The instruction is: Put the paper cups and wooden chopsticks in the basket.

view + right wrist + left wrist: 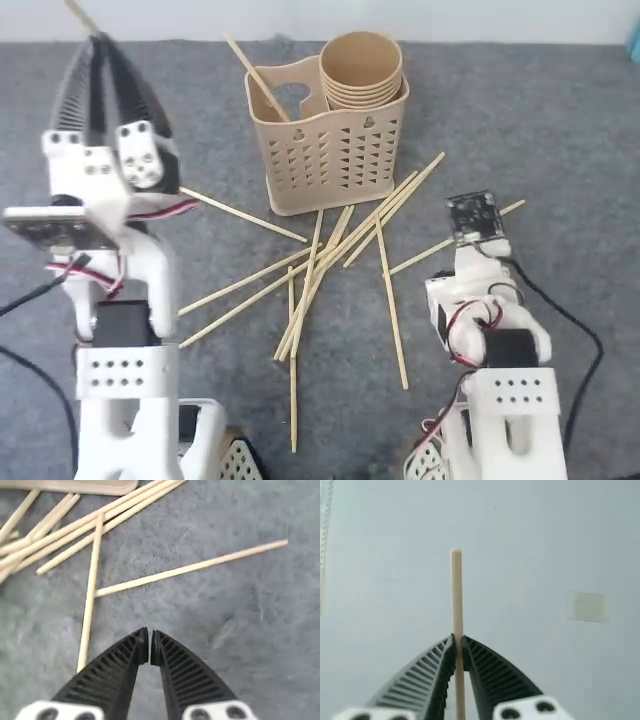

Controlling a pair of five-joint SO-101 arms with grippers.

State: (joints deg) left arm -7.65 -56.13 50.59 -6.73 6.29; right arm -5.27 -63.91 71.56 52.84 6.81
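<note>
Left gripper (458,650): raised at the far left of the scene, well above the table; jaws pinched tight on one wooden chopstick (456,600); the stick runs straight out past the fingertips, pale wall behind it; in the high view this arm stands left of the basket, well apart from it.

Right gripper (150,644): at the near right, low over the grey carpet (240,630); jaws closed against each other, nothing between them; a stray chopstick (190,570) lies flat on the carpet just beyond the fingertips, not touching them.

Basket (330,165): beige, perforated, upright at far centre, two compartments; stack of paper cups (362,60) nested in the right compartment, rims above the basket wall; leaning chopstick (255,72) in the left compartment, tilted, its upper end out over the far-left rim.

Loose chopsticks (318,270): a crossed scatter on the carpet on the near side of the basket, between the two arms; several fan up toward the basket's near foot; one more, the left-side chopstick (245,215), runs from beside the left arm toward the basket.
</note>
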